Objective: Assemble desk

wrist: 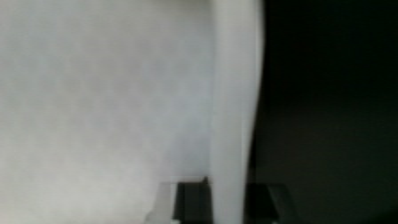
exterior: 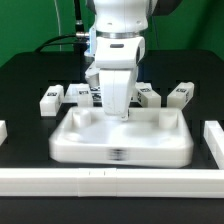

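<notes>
White desk top [exterior: 88, 148], black-and-white tag [exterior: 119, 155], black table [exterior: 25, 90].

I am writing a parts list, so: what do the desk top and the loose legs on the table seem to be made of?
The desk top looks like moulded plastic, white with a dull satin finish: soft rounded rim, even colour, faint sheen. The legs seem the same white plastic, matte and blocky, but they are too small to be sure.
</notes>
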`<state>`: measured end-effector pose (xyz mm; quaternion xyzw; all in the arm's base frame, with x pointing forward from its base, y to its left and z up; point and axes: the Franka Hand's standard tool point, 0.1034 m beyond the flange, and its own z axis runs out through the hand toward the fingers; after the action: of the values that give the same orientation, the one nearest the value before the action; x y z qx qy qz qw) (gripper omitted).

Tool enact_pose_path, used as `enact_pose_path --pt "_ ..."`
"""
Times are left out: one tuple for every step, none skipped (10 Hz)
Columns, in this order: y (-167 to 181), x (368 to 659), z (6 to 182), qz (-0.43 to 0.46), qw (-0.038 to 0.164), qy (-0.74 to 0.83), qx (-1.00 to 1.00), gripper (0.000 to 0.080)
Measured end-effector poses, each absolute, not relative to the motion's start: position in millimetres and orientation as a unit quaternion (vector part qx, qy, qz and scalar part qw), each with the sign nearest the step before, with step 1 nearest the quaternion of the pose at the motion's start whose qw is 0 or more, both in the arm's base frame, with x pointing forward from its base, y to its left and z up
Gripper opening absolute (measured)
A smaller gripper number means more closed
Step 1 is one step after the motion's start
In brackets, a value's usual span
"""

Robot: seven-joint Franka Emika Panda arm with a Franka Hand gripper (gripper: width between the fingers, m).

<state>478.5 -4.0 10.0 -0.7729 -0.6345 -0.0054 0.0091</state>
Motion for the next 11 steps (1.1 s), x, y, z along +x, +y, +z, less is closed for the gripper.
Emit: enact_pose_path --pt "-4.3 478.5 10.0 -0.005 0.009 -0.634 -0.773 0.0054" --pt "-4.4 478.5 10.0 -0.005 0.009 -0.634 -0.773 0.0054" --pt "-4.4 478.5 10.0 -0.005 0.009 -0.634 -0.773 0.0054" --pt "-4.5 478.5 10.0 -0.005 0.009 -0.634 -0.773 0.0054" --pt "-4.4 478.5 10.0 -0.005 0.009 -0.634 -0.773 0.0054" --pt "-4.5 478.7 10.1 -0.005 0.009 -0.635 -0.772 0.0054" --pt "-5.5 483.3 12.1 -0.009 0.006 -0.657 -0.754 0.0054" --pt "-3.6 489.7 13.0 -0.007 0.007 -0.669 -0.743 0.0054" --pt "-0.8 498.8 13.7 -0.011 0.006 -0.68 -0.733 0.0054" --pt "2.9 504.3 11.7 -0.014 0.006 -0.683 -0.73 0.0054" --pt "7.3 510.8 10.2 -0.018 0.006 -0.685 -0.729 0.0054"
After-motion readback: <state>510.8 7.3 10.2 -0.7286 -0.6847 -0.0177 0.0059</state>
